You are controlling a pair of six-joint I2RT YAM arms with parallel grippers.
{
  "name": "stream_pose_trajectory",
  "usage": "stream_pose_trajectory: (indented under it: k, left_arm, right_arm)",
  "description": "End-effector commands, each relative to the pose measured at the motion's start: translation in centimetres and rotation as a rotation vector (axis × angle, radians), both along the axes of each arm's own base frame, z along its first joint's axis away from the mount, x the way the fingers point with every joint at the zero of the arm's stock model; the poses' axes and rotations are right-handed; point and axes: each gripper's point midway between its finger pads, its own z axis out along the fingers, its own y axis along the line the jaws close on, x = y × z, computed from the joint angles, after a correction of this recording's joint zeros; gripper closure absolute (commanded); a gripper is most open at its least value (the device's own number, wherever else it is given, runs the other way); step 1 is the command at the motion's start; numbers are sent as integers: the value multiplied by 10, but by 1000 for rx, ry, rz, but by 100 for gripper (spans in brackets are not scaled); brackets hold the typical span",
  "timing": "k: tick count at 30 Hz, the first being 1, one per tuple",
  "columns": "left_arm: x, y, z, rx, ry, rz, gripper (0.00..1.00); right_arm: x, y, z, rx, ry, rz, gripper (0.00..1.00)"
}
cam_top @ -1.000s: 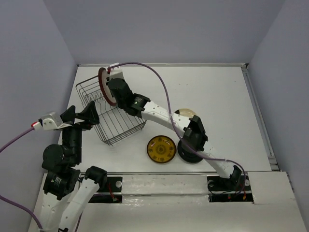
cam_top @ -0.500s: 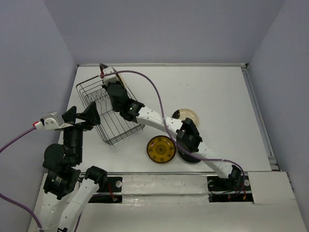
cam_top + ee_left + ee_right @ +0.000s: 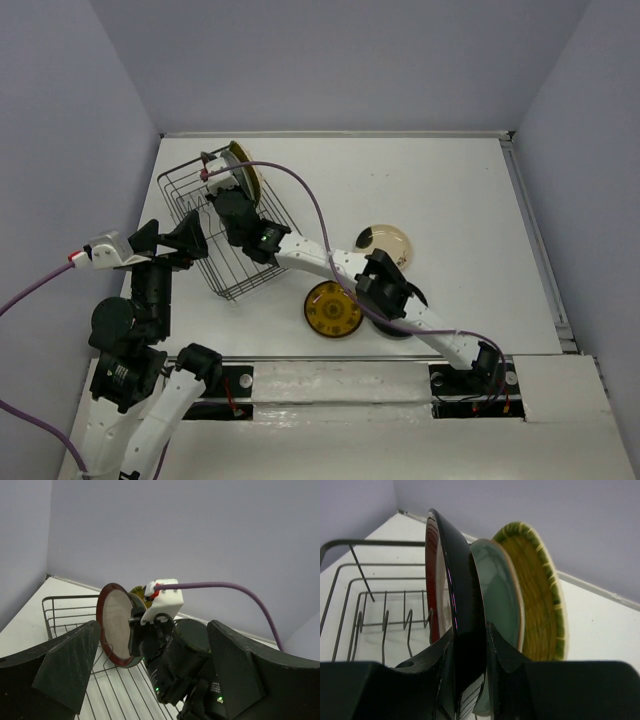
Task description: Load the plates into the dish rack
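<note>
The dish rack (image 3: 240, 270) stands at the table's left, and its dark wires show in both wrist views (image 3: 55, 605) (image 3: 350, 580). My right gripper (image 3: 470, 640) is shut on the rim of the large red-rimmed cream plate (image 3: 117, 625), whose back is glossy and dark (image 3: 455, 570). It holds that plate on edge over the rack's far end. Right behind it stand the pale teal plate (image 3: 500, 590) and the yellow ribbed plate (image 3: 540, 595) (image 3: 245, 170). My left gripper (image 3: 165, 243) hangs open at the rack's near-left side, with nothing between its fingers.
The yellow plate with a dark pattern (image 3: 333, 308) lies flat near the rack's front right corner. The cream plate with dark patches (image 3: 385, 240) lies further right. A black plate (image 3: 395, 328) is mostly hidden under my right arm. The table's raised edge runs along the back.
My right gripper has brought the red-rimmed plate down toward the rack, close against the teal plate. The left arm has not moved.
</note>
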Motion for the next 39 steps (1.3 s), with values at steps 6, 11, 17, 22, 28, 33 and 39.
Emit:
stream_pose_trajectory:
  k: [6,11,17,22,28,33,39]
  left_arm:
    - [7,0,3,-4,-15,11,1]
    - [13,-2,-1,4,3,13,1]
    - [25,-12,-13,22,46,-21,1]
    - [33,-35,-21,46,81,-132,1]
    - [40,-77,-40,72,130,-338,1]
    - [41,-91,-55,91,159,-412,1]
    - [43,-91,-62,102,173,-410,1]
  right_arm:
    - [-12,3,36,188,-28,17,78]
    - [-20,1,55,216,11,53,47]
    - [-49,-20,106,293,86,150,19]
    - [-80,-91,105,343,242,251,17]
    - [-91,-261,-26,502,606,119,41]
    - [-104,-392,-59,691,642,-30,51]
    - [-114,-440,-131,723,828,-149,35]
